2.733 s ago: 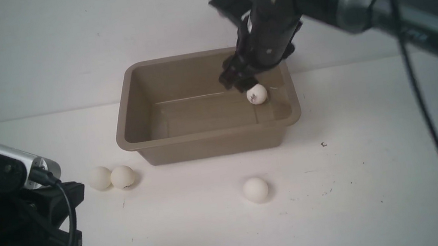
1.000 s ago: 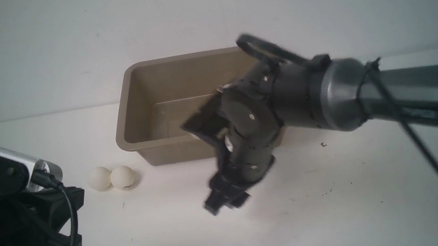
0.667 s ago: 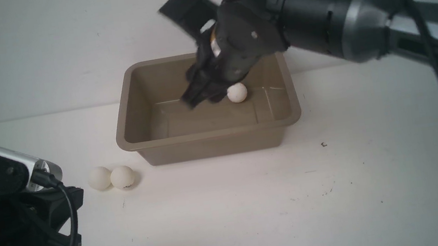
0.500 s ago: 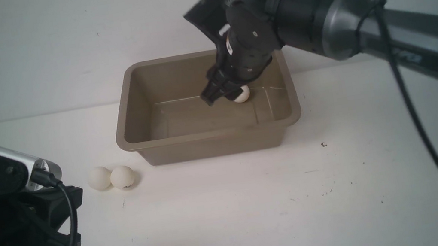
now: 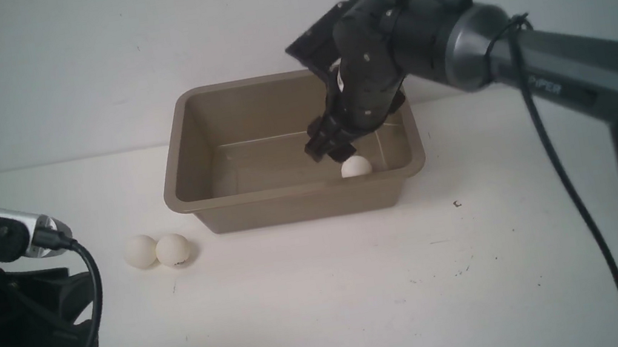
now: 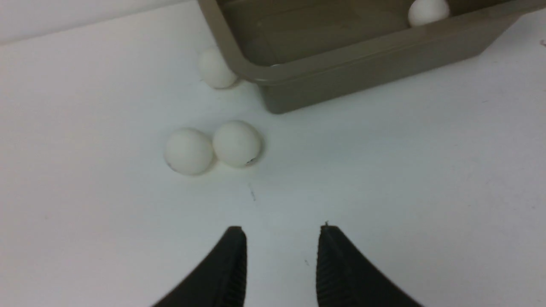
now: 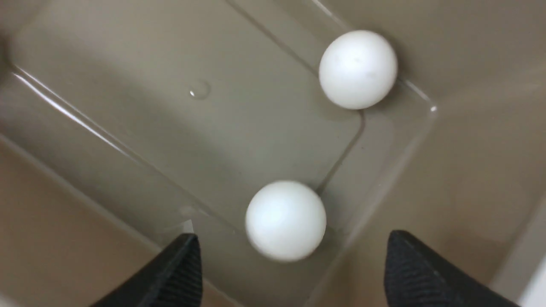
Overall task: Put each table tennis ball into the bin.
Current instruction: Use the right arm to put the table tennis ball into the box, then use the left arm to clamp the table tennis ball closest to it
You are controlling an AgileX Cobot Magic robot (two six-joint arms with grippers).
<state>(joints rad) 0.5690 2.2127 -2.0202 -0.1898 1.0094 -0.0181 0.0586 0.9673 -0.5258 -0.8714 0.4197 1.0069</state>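
The taupe bin [image 5: 295, 206] stands mid-table. My right gripper [image 5: 330, 149] hangs open over its right half. A table tennis ball [image 5: 355, 166] lies loose below the gripper, by the front wall. The right wrist view has that ball [image 7: 286, 219] blurred between the wide-apart fingers [image 7: 183, 264], free of both, and a second ball [image 7: 358, 69] in a bin corner. Two touching balls [image 5: 140, 251] [image 5: 173, 250] lie on the table left of the bin. My left gripper [image 6: 282, 228] is open and empty, short of that pair [image 6: 188, 151]. A third ball [image 6: 216, 68] rests against the bin's outer wall [image 6: 341, 72].
White tabletop [image 5: 329, 305] runs to a white back wall. The right arm's cable [image 5: 569, 190] hangs down at the right. The left arm's camera and cable [image 5: 59, 241] sit at the near left edge.
My right gripper has opened slightly wider and a ball now lies on the bin floor by the front wall. The left arm has shifted slightly down and left.
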